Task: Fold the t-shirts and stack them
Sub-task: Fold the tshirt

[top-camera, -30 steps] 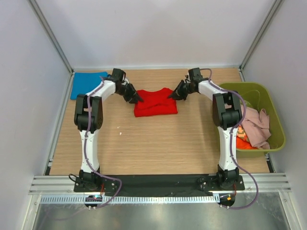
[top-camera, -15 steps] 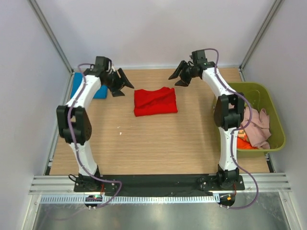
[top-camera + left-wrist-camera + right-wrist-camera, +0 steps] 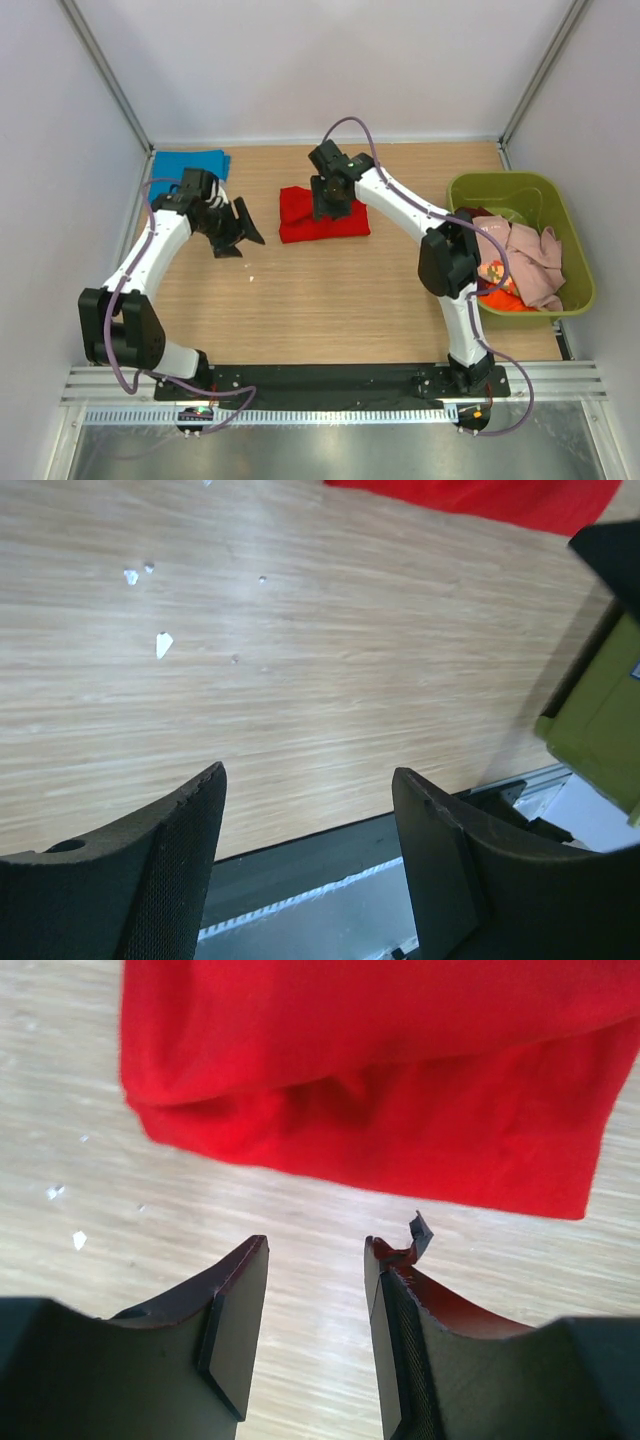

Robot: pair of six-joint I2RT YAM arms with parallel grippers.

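Red t-shirt point(image 3: 300, 226) folded, right hand point(image 3: 316, 1252) spread, holding nothing

Two robot arms, the left arm point(image 3: 150, 250) and right arm point(image 3: 400, 205); two folded t-shirts on one tabletop point(image 3: 330, 290), a red t-shirt point(image 3: 300, 226) and a blue t-shirt point(image 3: 180, 162); one green bin point(image 3: 500, 180).

Left claw point(image 3: 238, 232) jaws apart, empty; right claw point(image 3: 330, 206) jaws apart, empty, pointing down.
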